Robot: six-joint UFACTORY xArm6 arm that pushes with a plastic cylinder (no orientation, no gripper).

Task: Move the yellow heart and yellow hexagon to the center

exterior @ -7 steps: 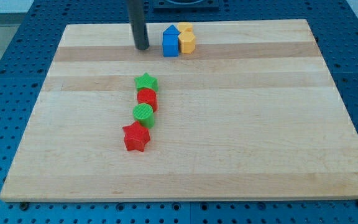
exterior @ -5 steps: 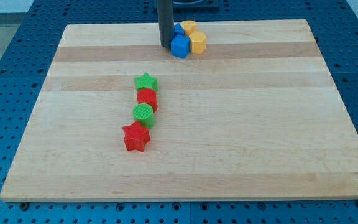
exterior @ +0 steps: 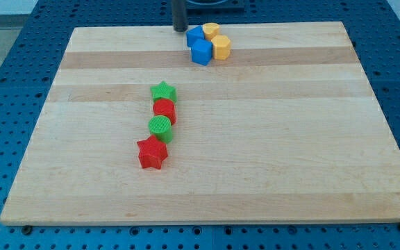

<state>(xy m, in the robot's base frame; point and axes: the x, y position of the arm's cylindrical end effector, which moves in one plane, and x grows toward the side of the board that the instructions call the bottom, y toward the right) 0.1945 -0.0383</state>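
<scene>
Two yellow blocks sit near the board's top edge: the yellow hexagon and, just behind it, the yellow heart, partly hidden. Two blue blocks touch them on the left: one in front and one behind. My tip is at the board's top edge, just left of the rear blue block and apart from it.
A column of blocks lies left of the board's middle: a green star, a red round block, a green cylinder and a red star. The wooden board rests on a blue perforated table.
My tip moved right and pushed the blue blocks into the yellow ones, shifting the cluster right, then drew back toward the view's top edge.
</scene>
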